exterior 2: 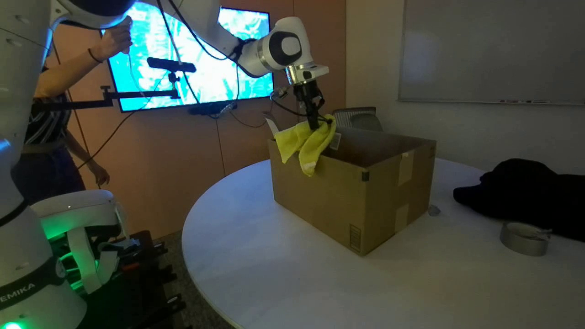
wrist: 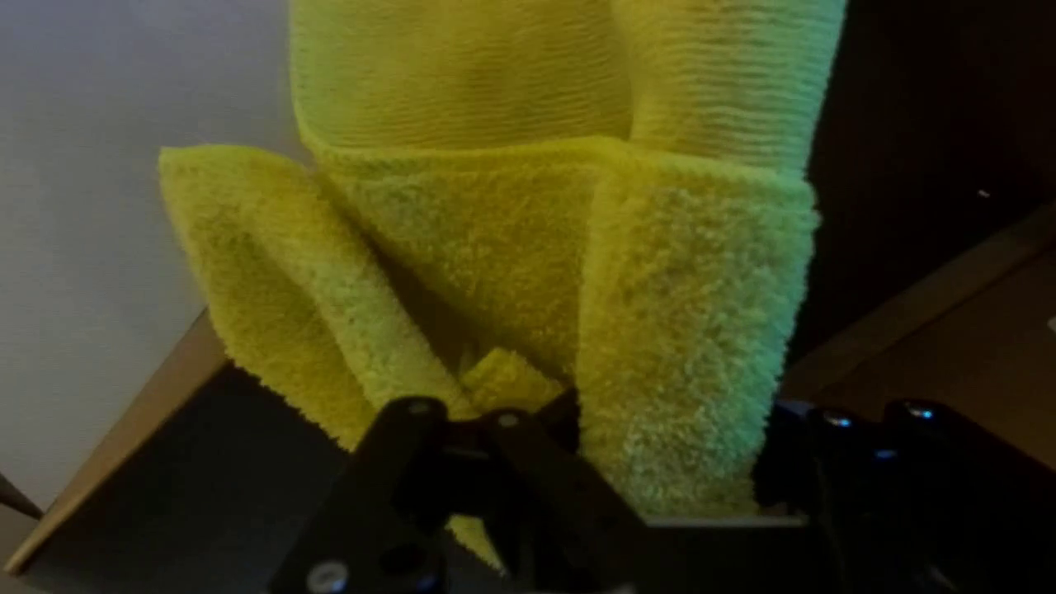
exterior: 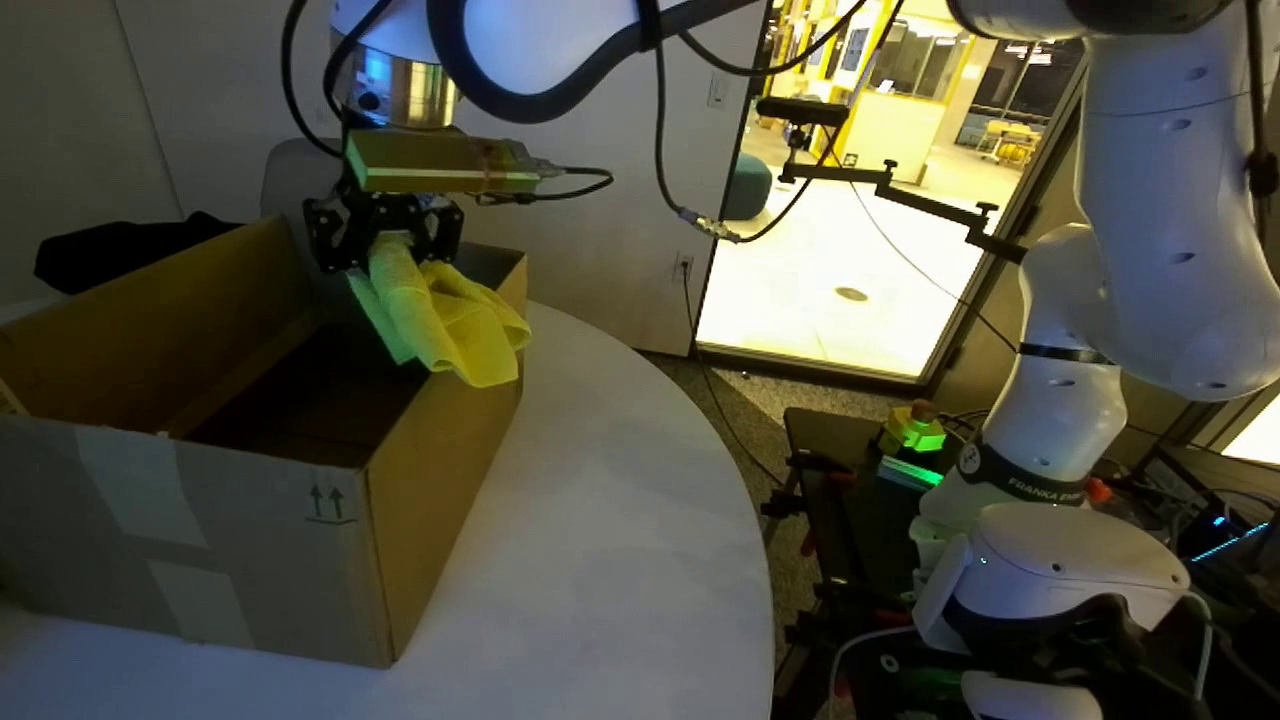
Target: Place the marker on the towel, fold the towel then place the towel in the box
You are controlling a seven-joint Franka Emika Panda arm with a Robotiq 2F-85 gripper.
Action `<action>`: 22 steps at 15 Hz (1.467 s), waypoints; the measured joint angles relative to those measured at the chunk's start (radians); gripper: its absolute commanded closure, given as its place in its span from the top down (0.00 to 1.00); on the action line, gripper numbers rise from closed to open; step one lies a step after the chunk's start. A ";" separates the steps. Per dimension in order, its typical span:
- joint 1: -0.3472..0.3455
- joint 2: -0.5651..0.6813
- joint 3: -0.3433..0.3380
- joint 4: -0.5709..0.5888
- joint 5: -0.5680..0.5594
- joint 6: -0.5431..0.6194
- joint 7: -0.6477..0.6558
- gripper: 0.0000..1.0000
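My gripper (exterior: 385, 250) is shut on the bright yellow towel (exterior: 470, 335) above the rim of the box, near a corner. The towel hangs bunched and folded between the fingers, with loose ends drooping in front of the box wall in both exterior views; the gripper (exterior 2: 315, 121) and towel (exterior 2: 315, 146) show there too. In the wrist view the towel (wrist: 685, 330) runs up from between the black fingers (wrist: 668, 462). The brown cardboard box (exterior: 60, 520) is open at the top; its outer wall also shows (exterior 2: 320, 196). The marker is hidden or out of view.
The box stands on a round white table (exterior 2: 274, 278). A grey tape roll (exterior 2: 524, 238) and a black cloth (exterior 2: 539, 192) lie beside it. A chair (exterior 2: 361, 119) stands behind. A person (exterior 2: 55, 114) stands near the robot base, and a camera on a bar (exterior 2: 171, 65) stands nearby.
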 measured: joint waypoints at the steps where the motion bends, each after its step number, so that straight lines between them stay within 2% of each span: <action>1: 0.010 0.035 -0.012 0.046 0.001 -0.025 0.000 0.58; 6: 0.030 0.163 -0.030 0.236 0.023 -0.226 -0.030 0.95; 8: 0.036 0.173 -0.030 0.276 0.026 -0.310 -0.047 1.00; 12: 0.054 0.125 -0.029 0.284 0.036 -0.428 -0.091 1.00; 15: 0.063 0.006 -0.018 0.174 0.063 -0.482 -0.162 1.00; 22: 0.061 -0.309 -0.005 -0.193 0.100 -0.509 -0.298 1.00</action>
